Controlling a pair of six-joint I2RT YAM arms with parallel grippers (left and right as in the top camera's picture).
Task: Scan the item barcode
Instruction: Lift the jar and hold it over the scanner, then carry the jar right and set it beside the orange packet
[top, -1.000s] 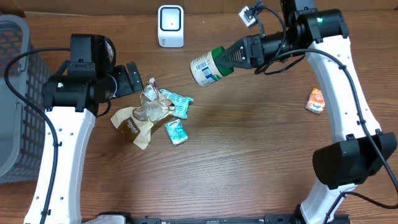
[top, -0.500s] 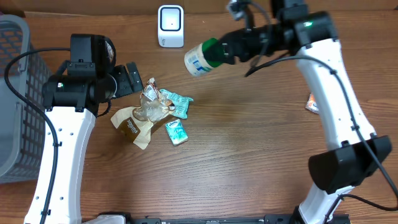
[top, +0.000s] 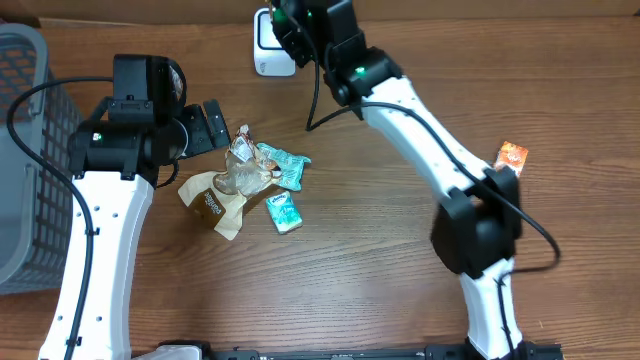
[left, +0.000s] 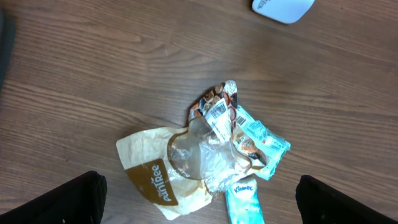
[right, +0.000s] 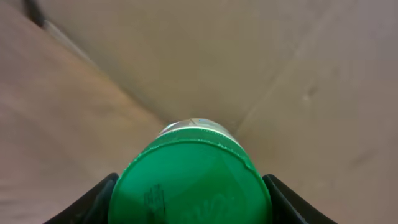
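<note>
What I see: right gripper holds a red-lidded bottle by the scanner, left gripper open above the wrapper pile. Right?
The lid is green, not red; the right wrist view shows it. Otherwise yes: the right gripper holds the bottle by the scanner, and the left gripper is open above the wrapper pile.

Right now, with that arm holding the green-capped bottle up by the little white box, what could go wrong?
The right gripper grips the round green-capped plastic bottle at its cap end alone, so it might slip or tilt. That arm hangs right over the small white plastic scanner and might knock it. Which way the barcode faces is hidden, so the scan may fail.
</note>
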